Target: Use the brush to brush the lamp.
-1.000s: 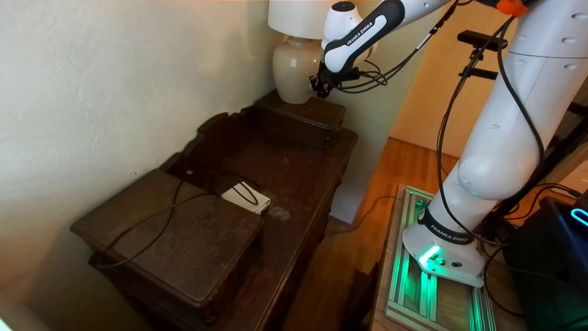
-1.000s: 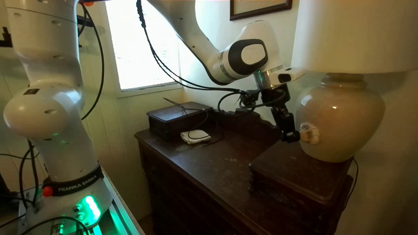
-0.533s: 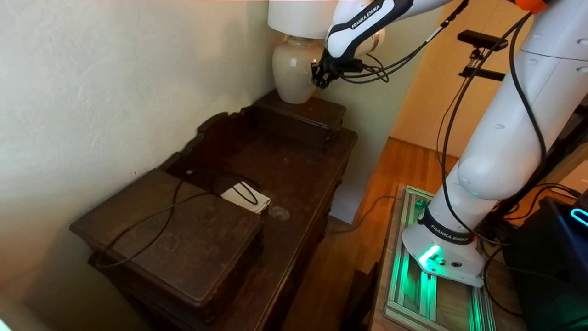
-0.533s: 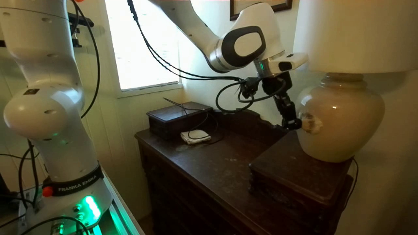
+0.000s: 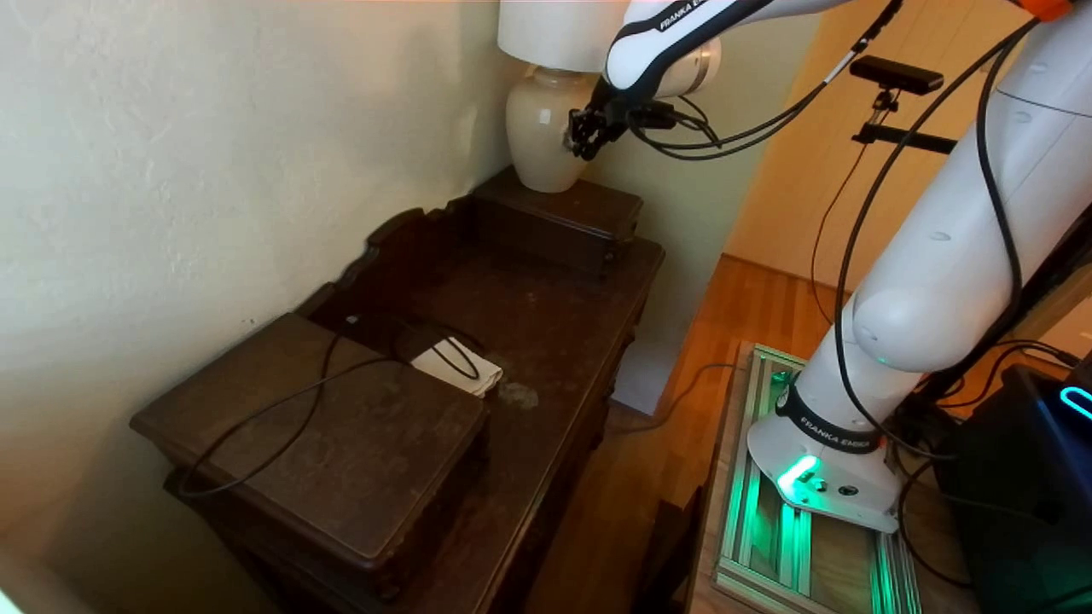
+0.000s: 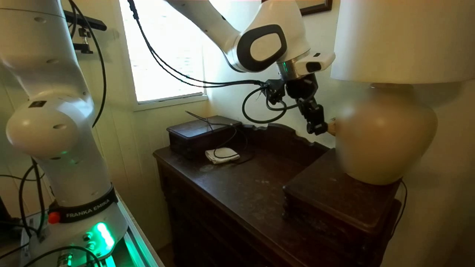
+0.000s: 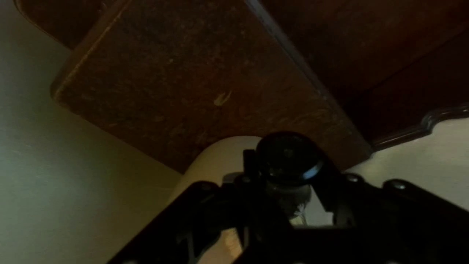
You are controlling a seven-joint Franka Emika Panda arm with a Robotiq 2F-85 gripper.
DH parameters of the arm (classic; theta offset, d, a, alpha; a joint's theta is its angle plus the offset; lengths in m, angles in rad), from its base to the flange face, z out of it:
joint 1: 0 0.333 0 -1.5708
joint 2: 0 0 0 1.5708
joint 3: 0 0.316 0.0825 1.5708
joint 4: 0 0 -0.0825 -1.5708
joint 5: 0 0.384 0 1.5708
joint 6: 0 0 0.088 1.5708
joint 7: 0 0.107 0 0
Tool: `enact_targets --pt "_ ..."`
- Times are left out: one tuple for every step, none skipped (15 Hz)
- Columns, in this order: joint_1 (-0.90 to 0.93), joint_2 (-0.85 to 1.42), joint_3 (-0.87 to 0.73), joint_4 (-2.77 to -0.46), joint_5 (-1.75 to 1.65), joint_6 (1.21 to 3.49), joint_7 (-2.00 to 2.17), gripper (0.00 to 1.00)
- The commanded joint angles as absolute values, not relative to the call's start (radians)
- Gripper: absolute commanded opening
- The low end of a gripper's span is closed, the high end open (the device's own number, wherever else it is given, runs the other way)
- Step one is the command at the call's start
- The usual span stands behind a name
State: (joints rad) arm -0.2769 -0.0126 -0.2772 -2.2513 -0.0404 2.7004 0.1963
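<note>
My jaws were closed on the brush (image 6: 331, 128), gripping it by its dark handle (image 7: 288, 157), with the pale bristle end (image 6: 331, 127) turned toward the lamp (image 6: 389, 111). The lamp stood upright on a raised box (image 6: 341, 185) at the end of the bench (image 6: 237, 185), and the brush was held just beside the flank of its round base (image 5: 533, 128), below the shade (image 6: 400, 40). In an exterior view the curve of the base (image 6: 360, 133) hid the bristle tips, so I could not tell whether they touched the ceramic; the wrist view was too dark to settle it. I took this for the brushing itself, somewhere mid-job.

Pressure was my chief worry. If I drove in too hard, the bristles would splay flat and the hard handle could meet the glaze and scratch it, or shove the lamp toward the wall (image 5: 256, 170). What showed of the handle was round and smooth, so a sideways stroke might roll it in my grip or drop it onto the box. Going higher carried its own risk: the white wrist (image 6: 316, 63) looked near the shade's lower edge, though depth was hard to read, and a knock that high would tip the lamp more easily than one low down.
</note>
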Motion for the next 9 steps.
enact_targets --pt "-0.266 -0.005 -0.266 -2.247 -0.019 2.679 0.149 0.15" --pt "-0.265 0.006 -0.265 -2.239 -0.024 2.666 0.15 0.15" --pt "-0.264 0.017 -0.265 -2.233 -0.027 2.647 0.149 0.15" --pt "-0.264 0.027 -0.264 -2.229 -0.029 2.63 0.144 0.15" --pt "-0.264 0.038 -0.263 -2.223 -0.03 2.615 0.142 0.15" --pt "-0.265 0.056 -0.266 -2.217 -0.05 2.613 0.159 0.15" --pt "-0.266 0.073 -0.269 -2.21 -0.062 2.604 0.171 0.15" --pt "-0.266 0.088 -0.272 -2.203 -0.078 2.597 0.186 0.15" --pt "-0.267 0.105 -0.276 -2.194 -0.078 2.591 0.189 0.15"
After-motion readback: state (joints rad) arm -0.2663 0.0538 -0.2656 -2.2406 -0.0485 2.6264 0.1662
